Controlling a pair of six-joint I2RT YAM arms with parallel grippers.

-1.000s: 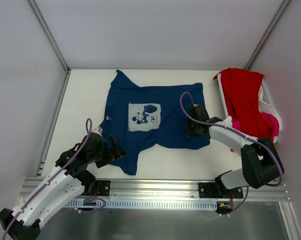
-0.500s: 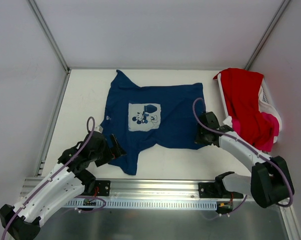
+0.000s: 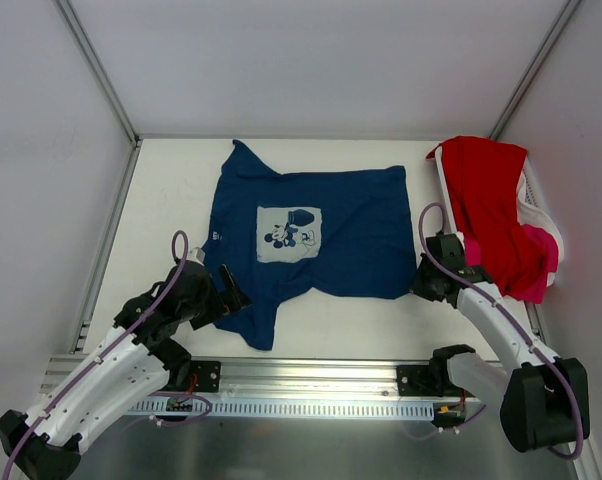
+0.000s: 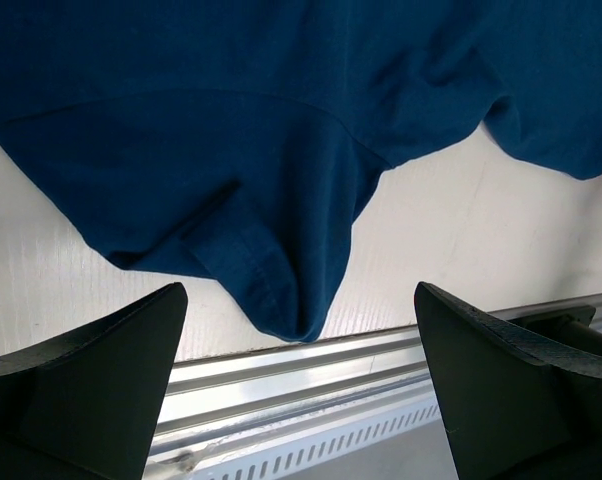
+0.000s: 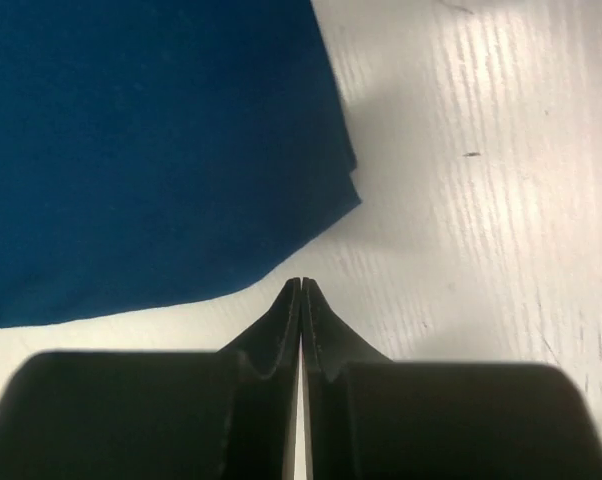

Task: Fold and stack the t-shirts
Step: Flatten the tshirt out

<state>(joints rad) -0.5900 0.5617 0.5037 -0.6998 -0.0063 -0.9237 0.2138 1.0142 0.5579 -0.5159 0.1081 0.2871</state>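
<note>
The navy t-shirt [image 3: 311, 235] lies spread on the table, its pale mouse print [image 3: 288, 233] facing up. Its near sleeve [image 4: 281, 290] lies on the table below my left gripper's wide-open fingers [image 4: 91, 390]. My left gripper [image 3: 231, 295] is open over the shirt's near left sleeve. My right gripper [image 3: 421, 285] is shut and empty, just off the shirt's near right corner [image 5: 331, 200], resting over bare table. The red t-shirt [image 3: 491, 210] drapes over the white basket [image 3: 541, 215] at the right, with the pink t-shirt [image 3: 541, 255] under it.
An aluminium rail [image 3: 311, 375] runs along the table's near edge and shows in the left wrist view [image 4: 331, 380]. White walls with metal posts [image 3: 96, 70] enclose the table on three sides. The basket stands against the right wall.
My right gripper has slid right and toward the near edge, off the navy shirt onto bare table, and the shirt's right part now lies flat. My left arm has barely moved.
</note>
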